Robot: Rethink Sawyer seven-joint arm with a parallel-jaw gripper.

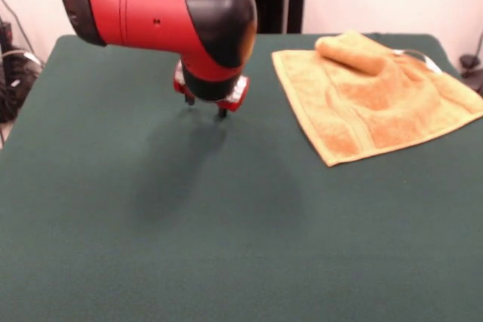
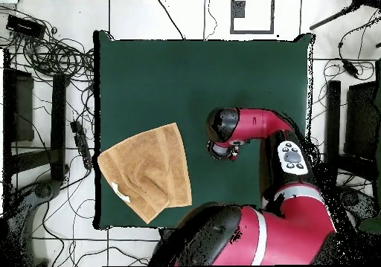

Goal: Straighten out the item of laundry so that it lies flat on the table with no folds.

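While no writing is readable, the tool (image 1: 206, 107) rests empty with tips almost fully parted at the desk's surface, towel (image 1: 373, 96) at three o'clock.

The towel (image 1: 373, 96) (image 2: 146, 172) is soft looped terry cloth, matt and nubbly, with flatter woven bands near its edge and a rolled fold at its far corner. The table (image 1: 189, 224) (image 2: 201, 78) wears a dark green felt-like cloth, matt and even, without sheen. The arm (image 1: 158, 9) (image 2: 253, 126) has smooth, slightly glossy red and black plastic-looking shells that catch the light
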